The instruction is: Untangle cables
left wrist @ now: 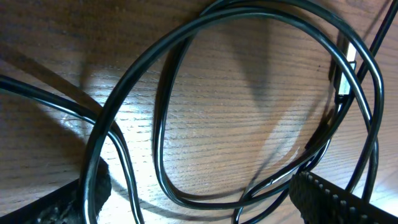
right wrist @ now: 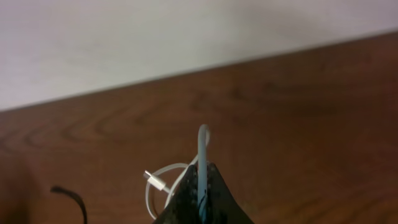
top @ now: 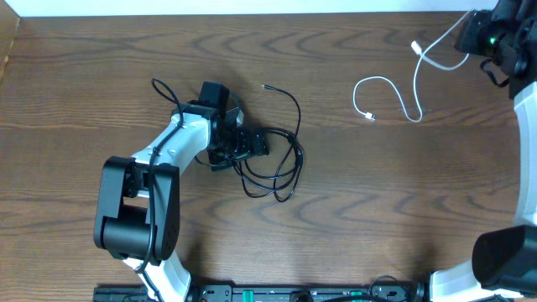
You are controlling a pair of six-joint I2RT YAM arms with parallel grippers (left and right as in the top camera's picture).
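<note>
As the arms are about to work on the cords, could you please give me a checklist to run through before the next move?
1. Right gripper has a firm hold: ok. It is shut on the white cable.
2. Left gripper is ready to grasp: ok. It is open, with its fingers on either side of the black cables.
3. White cable is apart from the black ones: ok. The overhead view shows bare table between them.
4. Black cables are separated: not ok. Their loops cross and overlap.
5. Which black strand lies on top at the crossings: cannot tell.
</note>
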